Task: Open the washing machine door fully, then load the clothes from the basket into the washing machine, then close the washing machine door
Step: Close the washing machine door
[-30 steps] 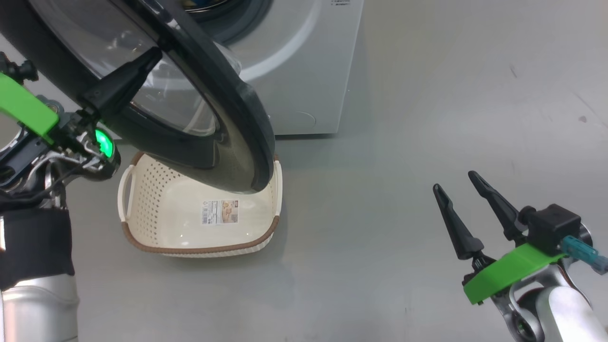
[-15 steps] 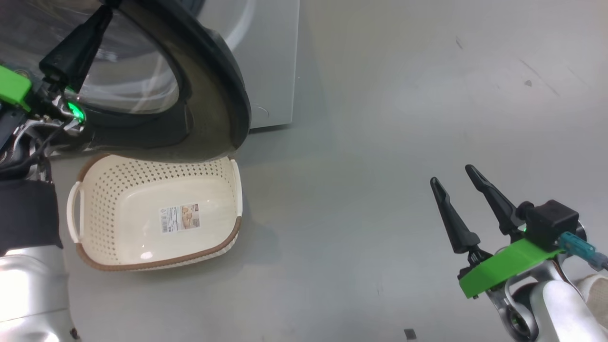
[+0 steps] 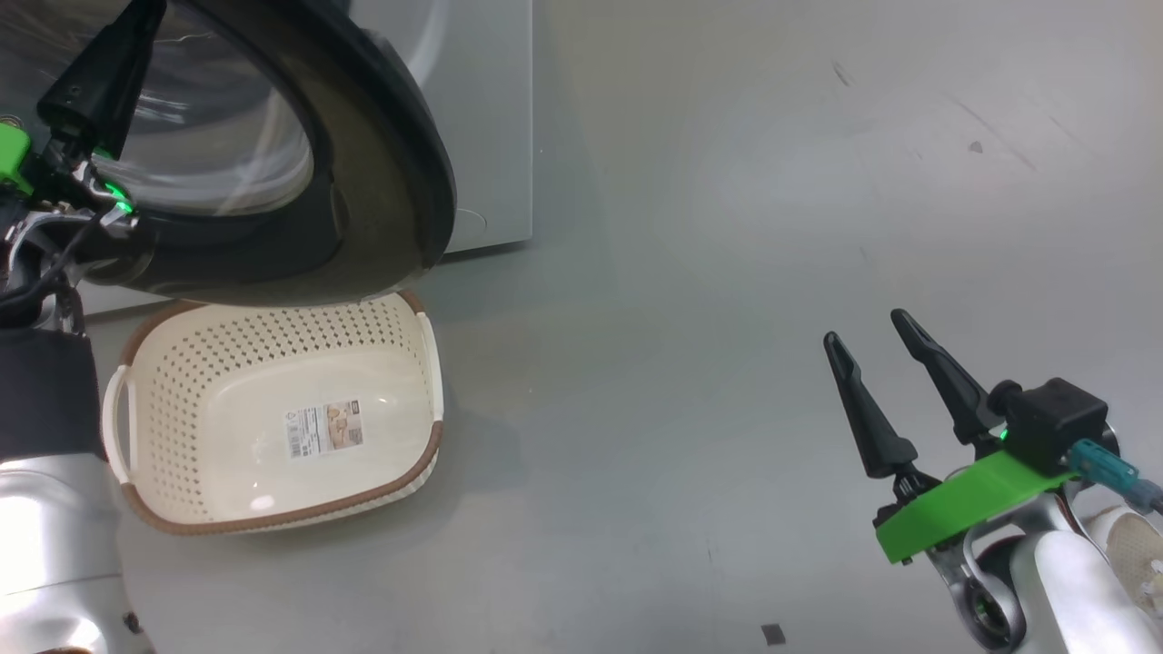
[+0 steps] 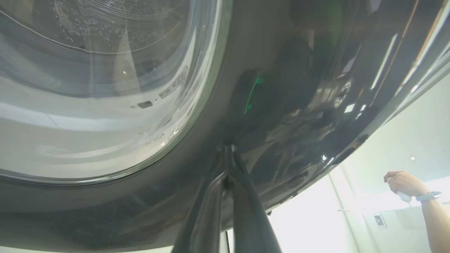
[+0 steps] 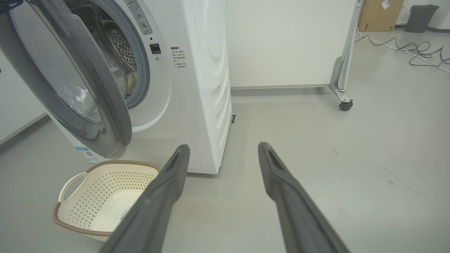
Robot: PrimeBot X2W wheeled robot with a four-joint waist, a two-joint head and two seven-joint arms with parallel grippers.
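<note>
We see the washing machine door (image 3: 400, 182) standing partly open, swung out from the white washing machine (image 3: 491, 136). Its outer face is a wide, glossy black rim that mirrors the room, set around a clear, bulging glass bowl (image 4: 98, 88) beaded with small drops. From the right wrist view the door's (image 5: 105, 105) inner side shows a grey ring, and behind it the perforated steel drum (image 5: 121, 42) sits inside the grey seal of the washing machine (image 5: 197, 88).

Our left gripper (image 3: 100, 73) has its two dark fingers pressed together, holding nothing. In the left wrist view the tips of the left gripper (image 4: 226, 151) touch the black rim just beside the glass. Our right gripper (image 3: 865, 329) hangs well apart over the bare grey floor (image 3: 681, 409), its fingers spread and empty, and the right gripper (image 5: 223, 147) points toward the machine's front corner.

The cream basket (image 3: 273, 520) sits on the floor just in front of the machine, its far edge under the door's lower rim. It holds nothing but the paper label (image 3: 325, 429) on its base. In the right wrist view the basket (image 5: 81, 230) lies below a blue sticker (image 5: 82, 149).

A person's hand (image 4: 400, 182) shows beyond the door's edge.
</note>
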